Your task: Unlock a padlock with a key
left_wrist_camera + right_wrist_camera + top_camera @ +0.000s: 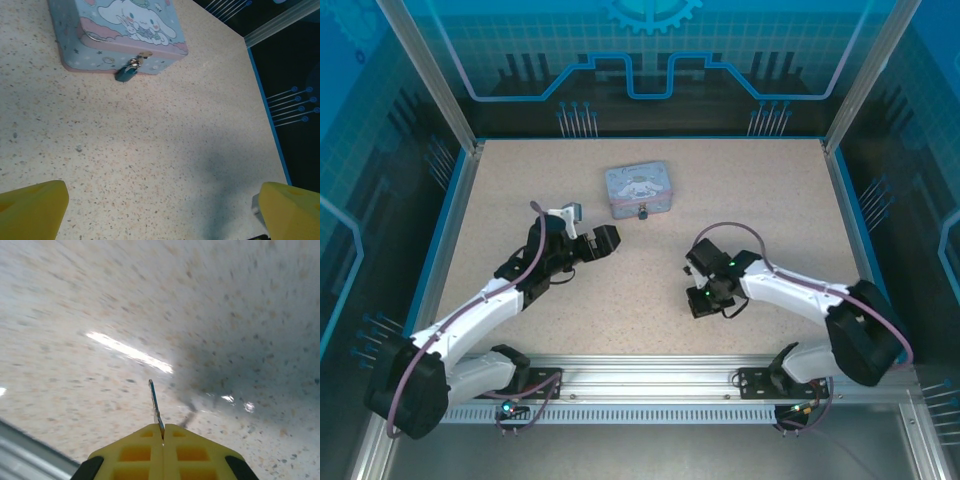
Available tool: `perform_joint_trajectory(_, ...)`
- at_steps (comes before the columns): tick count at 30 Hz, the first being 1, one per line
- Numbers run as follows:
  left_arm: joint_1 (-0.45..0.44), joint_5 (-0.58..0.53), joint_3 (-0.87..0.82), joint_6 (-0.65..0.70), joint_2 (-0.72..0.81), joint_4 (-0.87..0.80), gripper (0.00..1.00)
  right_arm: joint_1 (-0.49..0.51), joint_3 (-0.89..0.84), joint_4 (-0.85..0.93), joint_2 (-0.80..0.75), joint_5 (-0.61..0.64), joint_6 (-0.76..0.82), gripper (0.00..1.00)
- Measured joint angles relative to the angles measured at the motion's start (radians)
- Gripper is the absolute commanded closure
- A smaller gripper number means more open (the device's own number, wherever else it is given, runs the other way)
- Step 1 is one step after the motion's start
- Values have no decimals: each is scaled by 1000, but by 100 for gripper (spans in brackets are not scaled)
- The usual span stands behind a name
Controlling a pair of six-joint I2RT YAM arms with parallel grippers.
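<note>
The left gripper (161, 210) is spread to its widest, with nothing between its yellow fingers (32, 207), and is held well above the table (150, 150). Ahead of it, well beyond the fingertips and a little to their left, the tin (120, 30) is seen. The padlock (125, 74) is hung from the clasp (145, 53) on the tin's side that is turned toward this gripper. The shackle (133, 63) appears to be closed through the clasp, so the lock is judged not yet opened.

The right gripper (163, 429) is pressed together on the key (155, 402). The key is pinched edge-on at the very fingertips and is pointed straight out past them toward the table just beyond. Whether its tip is touching the surface cannot be told. In the top view the padlock is placed well apart from this gripper, ahead of it and off to its left.

The taking-up of the key is therefore judged done. What is left is the larger part: the key is to be carried across to the padlock, lined up with the keyhole, pushed in and turned, and the shackle freed. A steadying hold on the padlock by the open left gripper may well be called for.
</note>
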State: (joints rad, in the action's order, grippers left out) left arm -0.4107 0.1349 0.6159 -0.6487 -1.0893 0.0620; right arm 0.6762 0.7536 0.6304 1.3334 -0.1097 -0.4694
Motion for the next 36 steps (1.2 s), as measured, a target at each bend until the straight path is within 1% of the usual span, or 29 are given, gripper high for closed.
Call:
perform_joint_trajectory(5,0,84,16,-3,20,57,9,-130,-14,-159,-175,-177,26,100)
perform_joint_trajectory(8,-6,144,44,-10,21,111,16,-200,-14,-297,-233,-290,21,100)
perform_joint_trajectory(12,-40,210,102,-30,5,185,25,-237,-11,-485,-241,-412,-14,100)
perform_joint_trajectory(15,-79,239,150,-30,-28,226,34,-239,7,-600,-220,-488,-51,100)
perform_joint_trajectory(18,-121,257,191,-29,-68,249,39,-239,43,-693,-185,-548,-85,100)
perform_joint_trajectory(23,-173,269,238,-22,-119,258,47,-237,53,-791,-175,-591,-127,100)
perform_joint_trajectory(27,-193,275,259,-11,-150,256,59,-233,53,-852,-175,-606,-162,100)
perform_joint_trajectory(29,-199,275,264,-5,-160,257,62,-227,53,-869,-175,-606,-169,100)
perform_joint_trajectory(35,-202,274,268,-1,-164,257,78,-214,53,-881,-160,-606,-186,100)
perform_joint_trajectory(36,-202,274,268,0,-165,257,82,-210,53,-883,-158,-606,-187,100)
